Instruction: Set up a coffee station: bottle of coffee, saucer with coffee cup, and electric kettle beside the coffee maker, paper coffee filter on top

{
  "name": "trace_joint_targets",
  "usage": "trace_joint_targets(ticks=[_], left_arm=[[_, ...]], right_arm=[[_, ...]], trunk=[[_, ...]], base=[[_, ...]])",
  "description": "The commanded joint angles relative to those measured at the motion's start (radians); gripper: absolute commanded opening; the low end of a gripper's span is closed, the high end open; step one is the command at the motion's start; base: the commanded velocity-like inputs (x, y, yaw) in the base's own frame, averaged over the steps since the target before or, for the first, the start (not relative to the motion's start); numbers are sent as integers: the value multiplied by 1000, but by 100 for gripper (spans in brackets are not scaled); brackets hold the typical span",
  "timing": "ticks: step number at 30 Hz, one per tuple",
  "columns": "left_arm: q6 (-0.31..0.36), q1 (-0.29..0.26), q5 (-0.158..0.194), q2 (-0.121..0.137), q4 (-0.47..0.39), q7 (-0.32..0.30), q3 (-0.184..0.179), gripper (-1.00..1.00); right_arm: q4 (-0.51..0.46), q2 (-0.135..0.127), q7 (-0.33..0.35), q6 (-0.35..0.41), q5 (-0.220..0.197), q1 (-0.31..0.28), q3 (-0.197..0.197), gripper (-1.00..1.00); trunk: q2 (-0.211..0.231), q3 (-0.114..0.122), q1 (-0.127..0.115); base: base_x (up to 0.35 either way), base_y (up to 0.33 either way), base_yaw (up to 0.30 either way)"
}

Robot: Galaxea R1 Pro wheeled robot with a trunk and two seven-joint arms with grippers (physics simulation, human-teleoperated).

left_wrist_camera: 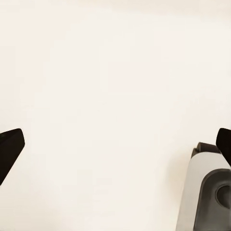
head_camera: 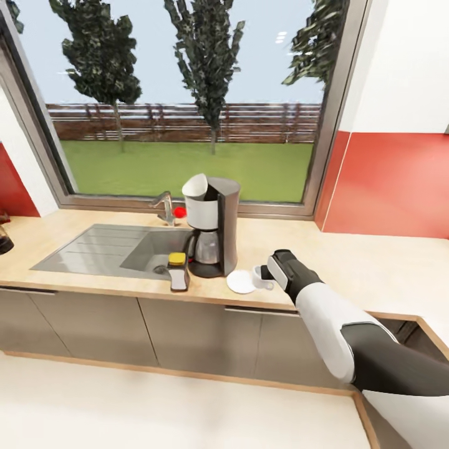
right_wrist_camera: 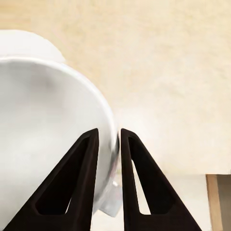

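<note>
Kitchen bench (head_camera: 374, 268) | right gripper (right_wrist_camera: 108, 144) clamped on cup (head_camera: 263, 277) rim, beside saucer (head_camera: 241, 282) | risk: thin-rim grip slips, cup tips

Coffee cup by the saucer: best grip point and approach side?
Grip the coffee cup by its thin rim wall, one finger inside and one outside, coming from the robot's right side, away from the saucer and coffee maker. The open top and thin wall suit a pinch. In the right wrist view, the right gripper's fingers already straddle the rim that way.
</note>
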Motion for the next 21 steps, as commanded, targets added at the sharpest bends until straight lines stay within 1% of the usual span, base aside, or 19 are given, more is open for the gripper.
trace_joint_targets(ticks=[1,5,10,13,14,15,18,21], left_arm=[[-4,-1,-3,0,1,1,3,100],[-4,-1,-3,-2,1,2,3,100],[-4,-1,-3,-2,2,1,2,100],[-4,-1,-3,-2,3,2,2,100],[-4,-1,-3,-1,3,2,2,100],[-4,-1,-3,-1,3,2,2,100],[-4,-1,-3,-1,3,2,2,100],[-4,-1,-3,-2,3,2,2,100]], right_arm=[[1,0,-6,2,-11,-1,1,-100],[4,-1,-6,2,-10,-1,1,-100],[8,-2,-6,2,-9,-1,0,-100],[36,-3,-6,-5,-7,-1,1,-100],[54,-3,-6,-52,28,-1,1,-100],[57,-2,-6,-62,38,-1,1,-100],[72,-2,-5,-82,52,-1,1,-100],[82,-2,-6,-107,56,-1,1,-100]], trunk=[[-2,-3,1],[-2,-7,1],[-2,-8,1],[-2,-8,1],[-2,-8,1],[-2,-8,1],[-2,-8,1],[-2,-8,1]], base=[[158,189,191],[83,96,161],[12,13,35],[2,2,6],[169,149,1],[195,175,0],[200,177,0],[75,64,0]])
